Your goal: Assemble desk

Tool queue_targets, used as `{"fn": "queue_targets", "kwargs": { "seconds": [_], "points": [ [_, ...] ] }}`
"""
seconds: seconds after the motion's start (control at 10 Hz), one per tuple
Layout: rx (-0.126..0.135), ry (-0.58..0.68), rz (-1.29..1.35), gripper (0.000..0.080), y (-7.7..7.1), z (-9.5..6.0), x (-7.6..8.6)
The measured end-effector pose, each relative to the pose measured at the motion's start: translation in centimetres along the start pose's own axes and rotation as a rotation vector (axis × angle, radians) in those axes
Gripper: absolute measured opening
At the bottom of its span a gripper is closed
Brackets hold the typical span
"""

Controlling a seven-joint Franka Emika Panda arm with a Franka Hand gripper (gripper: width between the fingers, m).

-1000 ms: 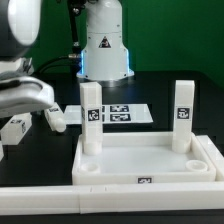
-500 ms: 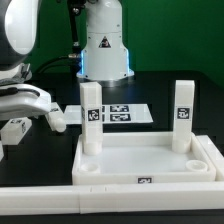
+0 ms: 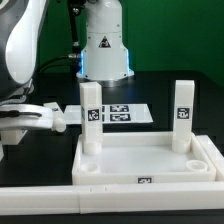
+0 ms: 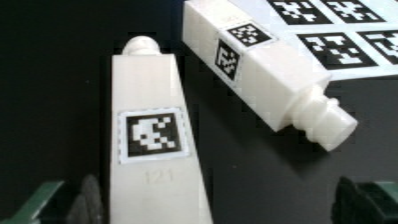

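Note:
The white desk panel (image 3: 140, 160) lies flat with its raised rim up. Two legs stand upright in its far corner sockets, one at the exterior view's left (image 3: 91, 115) and one at its right (image 3: 182, 113). Two more tagged legs lie on the black table at the exterior view's left. My gripper (image 3: 22, 128) is low over them. In the wrist view the gripper (image 4: 214, 207) is open and straddles one lying leg (image 4: 151, 130), which sits closer to one finger (image 4: 63, 205). The other lying leg (image 4: 267, 65) rests beside it, its peg end (image 3: 60, 119) showing in the exterior view.
The marker board (image 3: 122, 114) lies flat behind the panel and shows in the wrist view (image 4: 347, 30) past the second leg. The robot base (image 3: 105, 45) stands at the back. A long white rail (image 3: 60, 200) runs along the front edge of the table.
My gripper has come down slightly, still low over the lying legs. It now covers the leg at the far left. The panel and standing legs have not moved.

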State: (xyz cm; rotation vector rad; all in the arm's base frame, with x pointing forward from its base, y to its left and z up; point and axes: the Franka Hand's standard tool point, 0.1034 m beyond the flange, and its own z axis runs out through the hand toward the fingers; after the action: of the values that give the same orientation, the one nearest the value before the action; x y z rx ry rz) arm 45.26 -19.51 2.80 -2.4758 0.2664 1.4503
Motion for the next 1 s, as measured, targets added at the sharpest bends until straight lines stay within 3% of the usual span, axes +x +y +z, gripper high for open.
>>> {"fn": "queue_targets", "kwargs": {
  "seconds": [0.3,0.5,0.7,1.0],
  "points": [
    [-0.002,-0.004,0.001,0.0648,0.1,0.2,0.1],
    [-0.006,-0.031,0.02,0.0648,0.2,1.6,0.8],
    [-0.005,-0.03,0.015,0.0648,0.2,1.5,0.8],
    [-0.005,-0.031,0.015,0.0283,0.2,1.6,0.8]
  ]
}}
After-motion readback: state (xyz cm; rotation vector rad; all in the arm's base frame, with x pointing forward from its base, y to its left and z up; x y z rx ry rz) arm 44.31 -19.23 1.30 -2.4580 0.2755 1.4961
